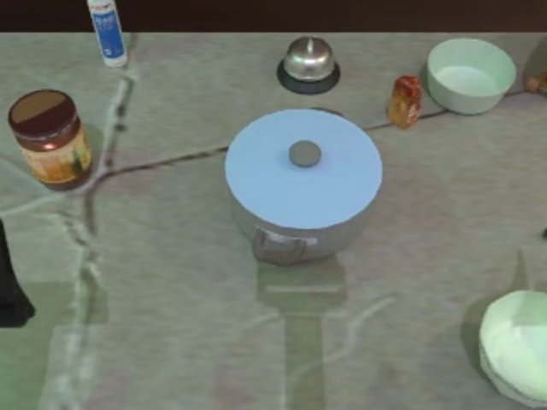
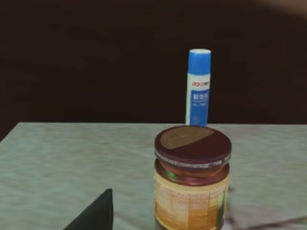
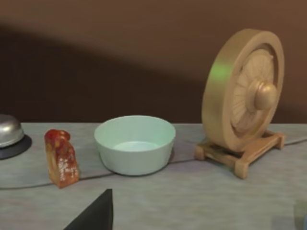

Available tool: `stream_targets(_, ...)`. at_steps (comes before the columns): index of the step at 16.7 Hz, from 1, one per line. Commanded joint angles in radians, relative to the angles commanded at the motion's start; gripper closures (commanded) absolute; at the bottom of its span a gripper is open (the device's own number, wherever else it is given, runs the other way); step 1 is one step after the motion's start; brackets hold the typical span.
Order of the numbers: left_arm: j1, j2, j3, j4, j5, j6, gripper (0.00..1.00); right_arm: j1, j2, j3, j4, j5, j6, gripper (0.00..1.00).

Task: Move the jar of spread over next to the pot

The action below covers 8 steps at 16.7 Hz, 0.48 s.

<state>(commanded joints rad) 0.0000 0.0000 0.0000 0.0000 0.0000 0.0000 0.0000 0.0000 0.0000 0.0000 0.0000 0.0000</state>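
Note:
The jar of spread (image 1: 51, 141) stands upright at the table's far left, with a dark brown lid and an orange-yellow label; it also fills the left wrist view as the jar (image 2: 192, 179). The grey pot (image 1: 303, 184) with its pale blue lid and small knob sits mid-table, well to the right of the jar. My left gripper (image 1: 10, 290) hangs at the left edge, nearer the front than the jar and apart from it. One dark finger (image 2: 98, 215) shows, with nothing against it. My right gripper (image 1: 544, 232) barely shows at the right edge and holds nothing.
A white-and-blue tube (image 1: 107, 32) stands behind the jar. At the back are a silver bell (image 1: 308, 60), a red-orange packet (image 1: 404, 101), a pale green bowl (image 1: 470, 75) and a wooden wheel (image 3: 244, 96). A pale round object (image 1: 517, 342) lies front right.

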Motion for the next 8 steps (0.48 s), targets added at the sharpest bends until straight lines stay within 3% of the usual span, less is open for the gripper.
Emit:
stream_targets(4, 0.001, 0.023, 0.027, -0.013, -0.001, 0.009, 0.0, 0.0, 0.0, 0.0, 0.0, 0.0, 0.0, 0.0)
stream_targets(8, 0.006, 0.171, 0.193, -0.103, -0.005, 0.065, 0.0, 0.0, 0.0, 0.0, 0.0, 0.0, 0.0, 0.0)
